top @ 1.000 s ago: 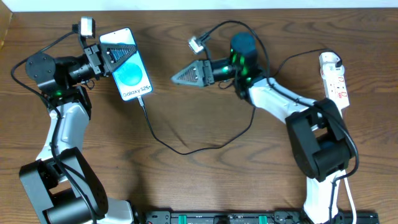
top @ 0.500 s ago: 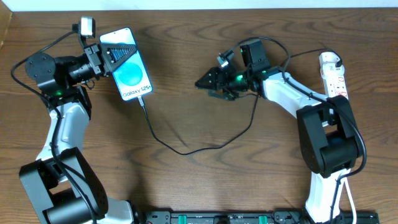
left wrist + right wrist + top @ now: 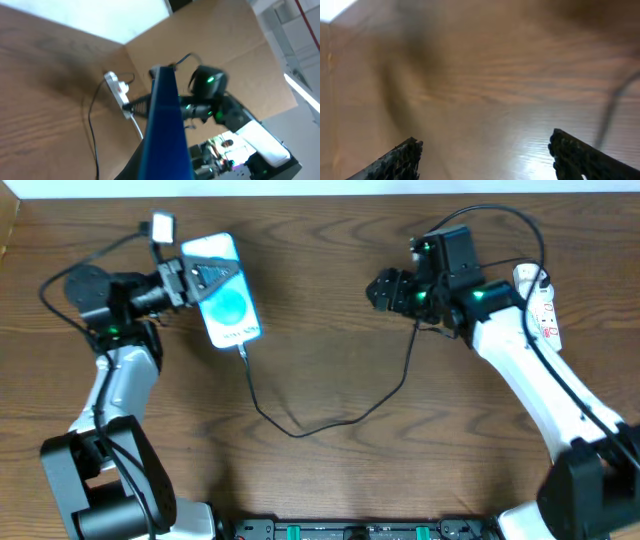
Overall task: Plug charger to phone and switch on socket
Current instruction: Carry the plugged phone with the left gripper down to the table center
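My left gripper (image 3: 218, 278) is shut on the phone (image 3: 230, 310), whose blue Galaxy screen faces up at the table's left back. In the left wrist view the phone (image 3: 165, 125) shows edge-on between the jaws. The charger's black cable (image 3: 300, 430) has its tip in the phone's lower end and loops across the table towards my right arm; its white adapter head sits in the socket. My right gripper (image 3: 383, 288) is open and empty above the table, left of the socket (image 3: 549, 320). In the right wrist view its fingers (image 3: 402, 157) stand wide apart over bare wood. The socket also shows in the left wrist view (image 3: 118, 88).
The right forearm covers part of the socket and its white cord. A brown cardboard wall (image 3: 215, 40) stands at the table's right side. The arm bases and a black rail (image 3: 350, 530) sit along the front edge.
My right arm has swung right and back from mid-table towards the socket, gripper still open. My left gripper has shifted the phone a little to the right, and the cable has followed.
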`<state>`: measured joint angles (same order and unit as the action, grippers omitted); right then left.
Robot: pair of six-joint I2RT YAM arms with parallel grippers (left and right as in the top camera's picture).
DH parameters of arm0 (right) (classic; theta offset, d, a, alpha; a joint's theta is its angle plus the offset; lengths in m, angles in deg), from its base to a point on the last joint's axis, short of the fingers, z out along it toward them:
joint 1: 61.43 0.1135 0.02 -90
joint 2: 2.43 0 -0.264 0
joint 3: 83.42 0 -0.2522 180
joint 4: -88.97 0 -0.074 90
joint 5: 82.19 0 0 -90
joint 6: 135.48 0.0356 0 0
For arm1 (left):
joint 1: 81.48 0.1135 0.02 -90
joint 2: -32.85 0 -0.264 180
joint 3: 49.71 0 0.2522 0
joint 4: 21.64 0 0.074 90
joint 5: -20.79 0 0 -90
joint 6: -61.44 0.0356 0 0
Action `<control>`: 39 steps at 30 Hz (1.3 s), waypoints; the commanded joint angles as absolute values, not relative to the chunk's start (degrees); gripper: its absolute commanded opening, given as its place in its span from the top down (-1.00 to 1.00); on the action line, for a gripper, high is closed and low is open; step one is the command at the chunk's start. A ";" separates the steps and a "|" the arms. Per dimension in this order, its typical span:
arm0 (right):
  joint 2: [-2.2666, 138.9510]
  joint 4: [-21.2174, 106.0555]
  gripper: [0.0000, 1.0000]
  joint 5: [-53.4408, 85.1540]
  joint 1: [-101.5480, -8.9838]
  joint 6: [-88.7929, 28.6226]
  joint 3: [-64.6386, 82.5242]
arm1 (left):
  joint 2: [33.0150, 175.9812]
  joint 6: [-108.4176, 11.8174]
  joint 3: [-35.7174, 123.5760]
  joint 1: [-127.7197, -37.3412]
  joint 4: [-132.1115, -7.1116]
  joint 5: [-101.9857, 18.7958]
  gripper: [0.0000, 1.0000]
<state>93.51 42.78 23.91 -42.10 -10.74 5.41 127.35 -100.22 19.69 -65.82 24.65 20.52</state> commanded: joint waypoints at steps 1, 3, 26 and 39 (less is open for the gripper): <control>89.45 41.38 -0.62 14.42 -42.32 -11.92 4.87 | 126.85 -92.92 15.95 -68.49 25.13 19.93 0.85; 87.92 40.97 -0.62 13.70 -42.32 -12.10 4.87 | 126.93 -91.39 13.70 -69.56 25.08 17.81 0.85; 85.29 40.75 -0.69 13.70 -42.32 -13.52 4.87 | 127.22 -58.56 8.85 -83.96 -21.06 -13.27 0.85; 85.29 40.70 -0.72 13.24 -42.32 -14.94 4.87 | 127.37 -50.96 8.85 -93.73 -22.54 -13.38 0.85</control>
